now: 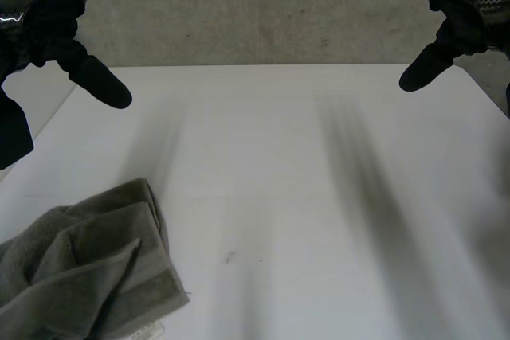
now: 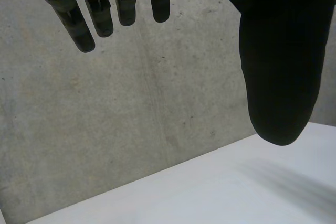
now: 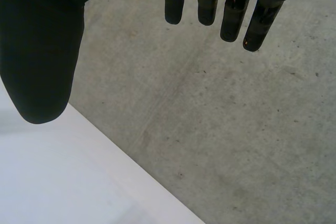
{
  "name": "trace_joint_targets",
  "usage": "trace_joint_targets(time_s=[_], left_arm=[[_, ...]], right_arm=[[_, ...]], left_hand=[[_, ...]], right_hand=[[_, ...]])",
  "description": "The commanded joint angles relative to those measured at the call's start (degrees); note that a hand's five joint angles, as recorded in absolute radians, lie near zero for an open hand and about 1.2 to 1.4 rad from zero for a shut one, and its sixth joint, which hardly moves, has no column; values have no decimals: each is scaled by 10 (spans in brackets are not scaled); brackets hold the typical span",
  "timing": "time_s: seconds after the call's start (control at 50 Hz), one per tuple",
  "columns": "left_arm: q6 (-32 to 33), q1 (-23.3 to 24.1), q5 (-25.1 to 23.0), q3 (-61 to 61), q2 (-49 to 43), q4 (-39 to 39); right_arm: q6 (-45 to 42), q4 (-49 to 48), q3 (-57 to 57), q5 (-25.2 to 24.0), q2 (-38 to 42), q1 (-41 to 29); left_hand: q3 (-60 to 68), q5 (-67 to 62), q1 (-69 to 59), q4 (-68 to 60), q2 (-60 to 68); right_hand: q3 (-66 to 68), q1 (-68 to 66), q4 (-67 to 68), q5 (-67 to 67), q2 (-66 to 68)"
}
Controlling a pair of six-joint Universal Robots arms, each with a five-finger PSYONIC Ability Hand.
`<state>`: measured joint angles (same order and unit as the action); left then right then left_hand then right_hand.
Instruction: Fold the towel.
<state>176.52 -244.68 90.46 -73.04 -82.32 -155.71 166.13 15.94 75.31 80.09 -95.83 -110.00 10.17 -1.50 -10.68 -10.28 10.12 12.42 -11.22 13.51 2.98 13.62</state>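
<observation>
crumpled grey towel point(image 1: 84, 264) on white table point(image 1: 319, 220), near left corner

Towel point(image 1: 88, 268), near left part beyond the head view's edge

The head camera sits high, behind and between the left hand point(image 1: 49, 23) and right hand point(image 1: 462, 1), looking down across the white table point(image 1: 319, 197) to grey concrete point(image 1: 279, 13) beyond. Each wrist camera looks close along its own palm, sharing that far table edge and concrete.
</observation>
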Motion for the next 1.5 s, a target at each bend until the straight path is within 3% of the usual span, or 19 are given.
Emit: trace_joint_targets(time_s=[0.02, 0.1, 0.26, 0.38, 0.58, 0.74, 0.92, 1.06, 1.12, 1.18, 1.22, 1.36, 1.4, 1.46, 1.5], left_arm=[[2, 1, -1, -10, -6, -17], [11, 0, 0, -13, -12, -27], [134, -13, 2, -25, -42, -28], [168, -31, 3, -42, -65, -22], [202, -158, -4, -150, -134, -41], [272, -183, -33, -218, -232, -104], [277, -184, -43, -245, -296, -193], [278, -183, -43, -245, -303, -202], [278, -183, -43, -246, -303, -202], [278, -180, -43, -251, -298, -202], [279, -178, -42, -252, -296, -202], [275, -150, -42, -217, -277, -237], [270, -104, -36, -155, -270, -269], [267, -84, -35, -119, -270, -279], [247, -46, -22, -40, -280, -291]], right_arm=[[-11, 0, 5, -1, 6, -7], [-13, -4, 10, -2, 9, -7], [-16, -7, 12, -2, 28, -9], [-20, -7, 10, -2, 62, -32], [-58, -6, 13, 1, 89, -43], [-64, -7, 15, 2, 104, -49], [-65, -7, 18, 2, 107, -50], [-67, -7, 19, 2, 107, -50], [-67, -7, 21, 2, 106, -50], [-67, -7, 21, 2, 107, -50], [-67, -7, 21, 2, 107, -50], [-68, -7, 19, 2, 114, -50], [-68, -8, 19, 2, 115, -50], [-68, -9, 16, 3, 115, -50], [-68, -10, 13, 3, 116, -49]], left_hand=[[14, -1, -9, -13, 14], [22, -9, -17, -21, 23], [36, -22, -31, -35, 36], [48, -34, -42, -46, 48], [39, -26, -34, -38, 40], [48, -34, -42, -46, 48], [190, -177, -185, -189, 191], [243, -229, -238, -242, 243], [355, -342, -350, -354, 356], [625, -612, -620, -624, 626], [698, -684, -692, -696, 698], [698, -685, -693, -697, 699], [698, -685, -693, -697, 699], [698, -685, -693, -697, 699], [698, -685, -693, -697, 699]], right_hand=[[-24, 12, -35, -30, -36], [-24, 12, -35, -30, -36], [-24, 12, -35, -30, -36], [-24, 12, -35, -30, -36], [-24, 12, -35, -30, -36], [-24, 12, -35, -30, -36], [-24, 12, -35, -30, -36], [-24, 12, -35, -30, -36], [-24, 12, -35, -30, -36], [-24, 12, -35, -30, -36], [-24, 12, -35, -30, -36], [-24, 12, -35, -30, -36], [-24, 12, -35, -30, -36], [-24, 12, -35, -30, -36], [-24, 12, -35, -30, -36]])
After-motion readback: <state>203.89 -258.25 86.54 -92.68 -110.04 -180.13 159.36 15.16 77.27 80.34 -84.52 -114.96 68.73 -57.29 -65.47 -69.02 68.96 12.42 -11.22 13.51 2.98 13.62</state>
